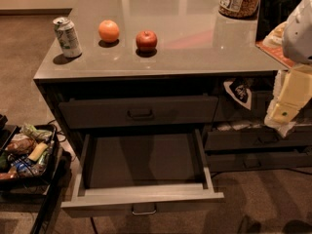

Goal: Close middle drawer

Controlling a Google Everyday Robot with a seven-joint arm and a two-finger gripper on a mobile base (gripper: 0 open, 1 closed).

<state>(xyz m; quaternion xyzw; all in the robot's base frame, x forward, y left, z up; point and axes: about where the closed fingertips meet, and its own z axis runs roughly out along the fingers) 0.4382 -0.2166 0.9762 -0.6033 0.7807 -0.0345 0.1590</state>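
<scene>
The middle drawer (142, 198) is pulled far out towards me, below the counter. Its long flat tray is empty, and the low front panel has a small loop pull (144, 209) at its centre. Above it, the taller-fronted drawer (139, 111) is pushed in. My gripper (282, 117) hangs at the right edge of the view on the white and yellow arm (297, 57). It is well to the right of the open drawer, higher than its front, and touches nothing of it.
On the counter top (185, 57) stand a soda can (67, 37), an orange (108, 31), a red apple (146, 40) and a jar (240, 0). A black bin of snacks (27, 152) stands on the floor at left. Right-hand drawers (256, 139) stand slightly open with packets in them.
</scene>
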